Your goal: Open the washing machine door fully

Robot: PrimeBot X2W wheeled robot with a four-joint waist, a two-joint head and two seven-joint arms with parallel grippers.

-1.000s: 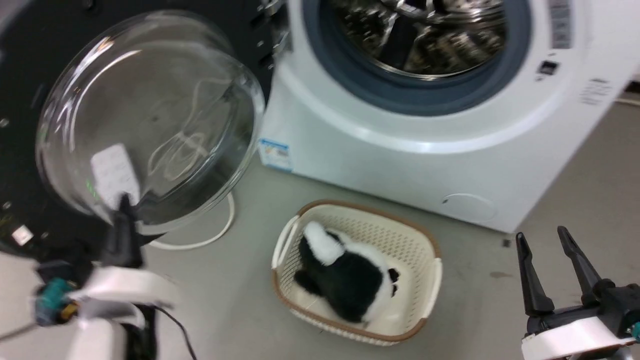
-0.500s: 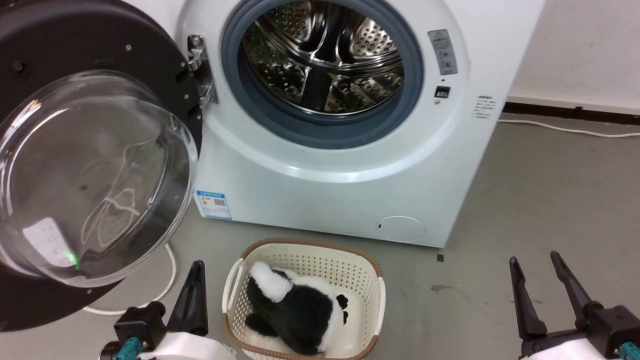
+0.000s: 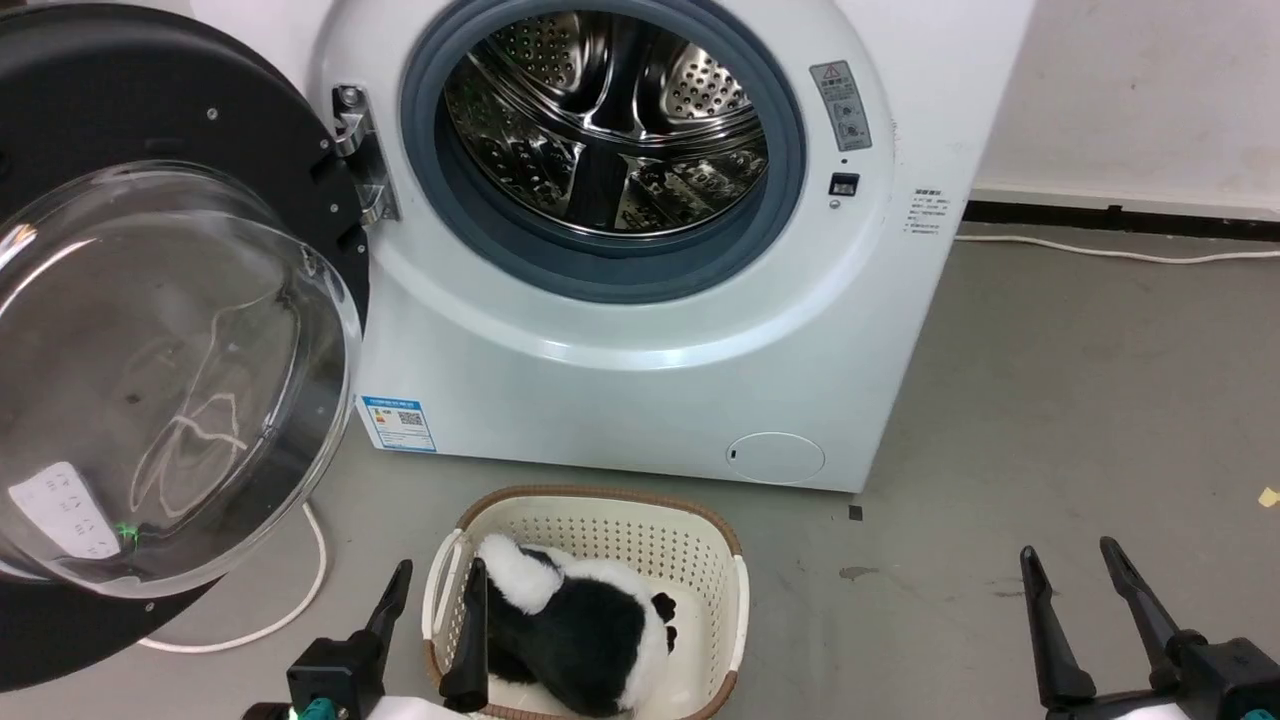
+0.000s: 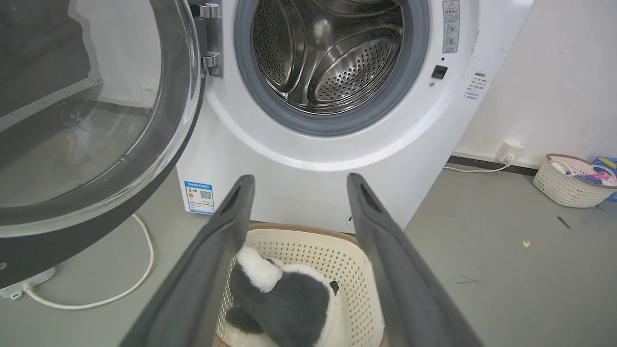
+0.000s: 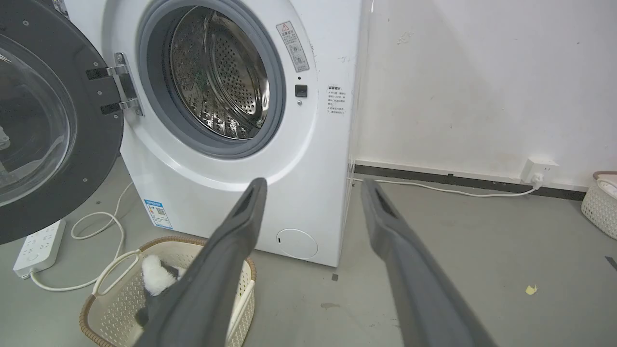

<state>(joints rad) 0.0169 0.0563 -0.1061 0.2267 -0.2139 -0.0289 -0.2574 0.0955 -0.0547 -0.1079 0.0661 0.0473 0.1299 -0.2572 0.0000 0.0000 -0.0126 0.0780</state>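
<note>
The washing machine door (image 3: 170, 340) stands swung wide at the frame's left, beside the washing machine (image 3: 640, 390). The left claw (image 3: 440, 567), bottom centre-left, and the right claw (image 3: 1067, 548), lower right, gape empty. A basket (image 3: 600, 493) holding a plush toy (image 3: 590, 640) sits before the machine.

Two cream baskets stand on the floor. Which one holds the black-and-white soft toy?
The basket directly in front of the washing machine holds the soft toy. The other basket, by the wall, holds small colourful items instead.
</note>
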